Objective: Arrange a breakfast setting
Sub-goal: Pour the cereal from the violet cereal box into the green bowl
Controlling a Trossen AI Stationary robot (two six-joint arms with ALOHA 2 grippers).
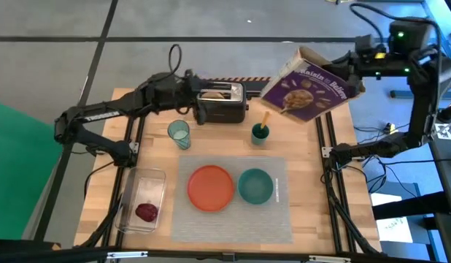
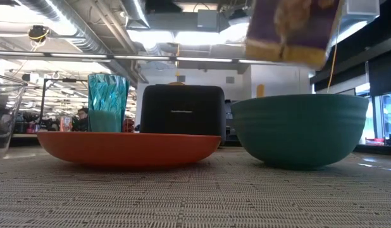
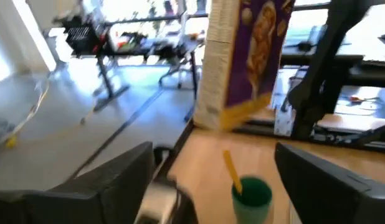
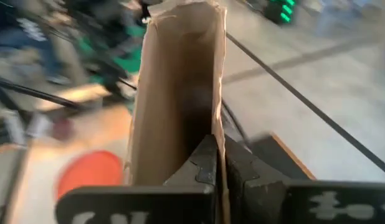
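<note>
The grey placemat (image 1: pixel 233 219) lies at the table's near middle. On it rest the orange plate (image 1: pixel 210 188) and the teal bowl (image 1: pixel 255 185). The bluish tumbler (image 1: pixel 179 134) stands behind the mat. The orange-handled spoon (image 1: pixel 265 119) sticks out of a small green cup (image 1: pixel 260 133). The dark red fruit (image 1: pixel 146 212) lies in a clear tray. My left gripper (image 1: pixel 198 93) is open at the black toaster's (image 1: pixel 224 104) left end. My right gripper (image 1: pixel 351 73) is shut on the purple cereal box (image 1: pixel 306 89), high over the far right. I can make out the bagel half in the toaster's slot. My right gripper pinches one side wall of the cereal box at its open end (image 4: pixel 220 144), one finger inside the box and one outside. The fingers come level from the table's right side. The box is lifted clear of the table and tilted, its printed face up.
The clear tray (image 1: pixel 141 199) sits at the near left beside the mat. The toaster stands at the far middle, and the green cup is just to its right. Bare wood shows between the mat and the right edge.
</note>
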